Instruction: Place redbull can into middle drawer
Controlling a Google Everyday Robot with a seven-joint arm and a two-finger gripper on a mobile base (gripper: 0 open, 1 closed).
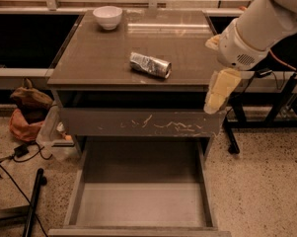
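Redbull can (150, 65) lies on its side on the bench (93, 63), about mid-top and slightly toward the front edge. It is not in the gripper and nothing touches it.

Its long axis runs nearly across the picture, tilted a little. The left end sits farther back, and the right end sits nearer the front and nearer the gripper.

Gripper (212, 105) hangs pointing down above the bench's front right corner, partly over the top. Its tip shows against the scratched drawer front (138, 123). It is spread open, though it reads as one pale slab from this angle.

The relation to work from: the can lies up and to picture-left of the gripper, well apart, across bare bench top. You have one arm (256, 31), coming in from the right, so the can's right end is the near one.

My judgement is that you will need to carry inward over the top, and close across the can's narrow width, square to that long axis. A side-lying can may roll toward the front if nudged.

Middle drawer (140, 201) stands pulled out below, floor bare, ready to receive. White bowl (107, 17) sits at the back left corner, well away from the path.
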